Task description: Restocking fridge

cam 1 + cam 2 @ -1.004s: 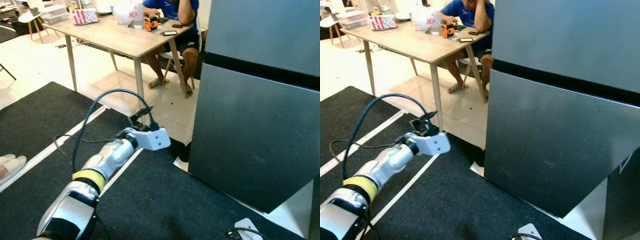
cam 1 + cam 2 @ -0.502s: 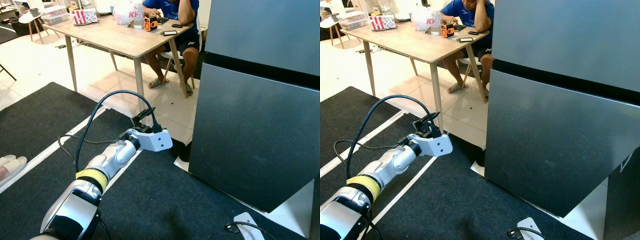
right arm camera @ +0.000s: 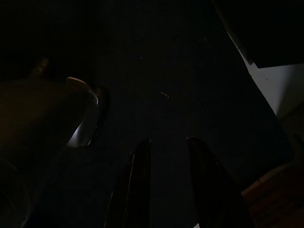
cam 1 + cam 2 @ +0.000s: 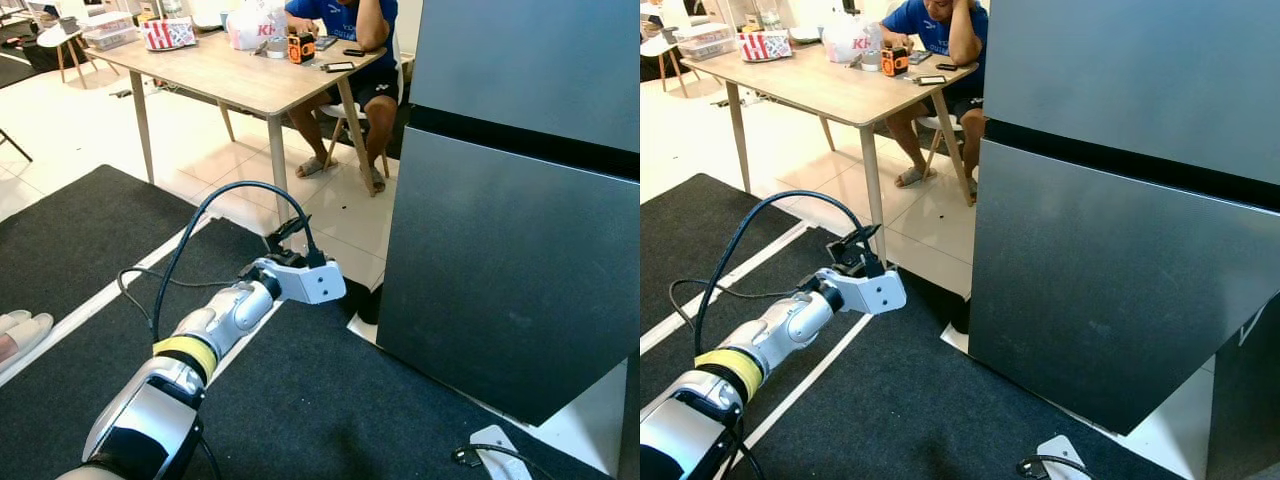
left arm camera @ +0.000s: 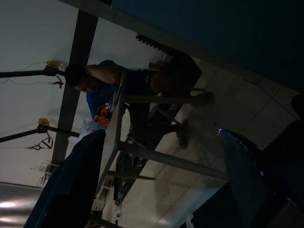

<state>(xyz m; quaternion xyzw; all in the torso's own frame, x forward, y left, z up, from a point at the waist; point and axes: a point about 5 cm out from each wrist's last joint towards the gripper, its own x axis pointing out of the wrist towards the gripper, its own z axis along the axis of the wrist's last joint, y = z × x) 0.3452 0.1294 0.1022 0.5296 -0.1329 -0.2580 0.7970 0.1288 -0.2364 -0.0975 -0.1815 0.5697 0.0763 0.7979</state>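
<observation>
Left hand spread wide, empty, raised near closed fridge, right hand narrowly parted.

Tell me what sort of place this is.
Probably a robot lab or workspace: a tall grey fridge with its doors shut, a wooden dining table cluttered with takeaway bags, a person seated at it, tiled floor and black floor mats.

The fridge is cut off at the top and right edges. The seated person at upper centre loses the head to the top edge (legs partly behind the table). The right wrist view is too dark to read beyond two fingers.
</observation>
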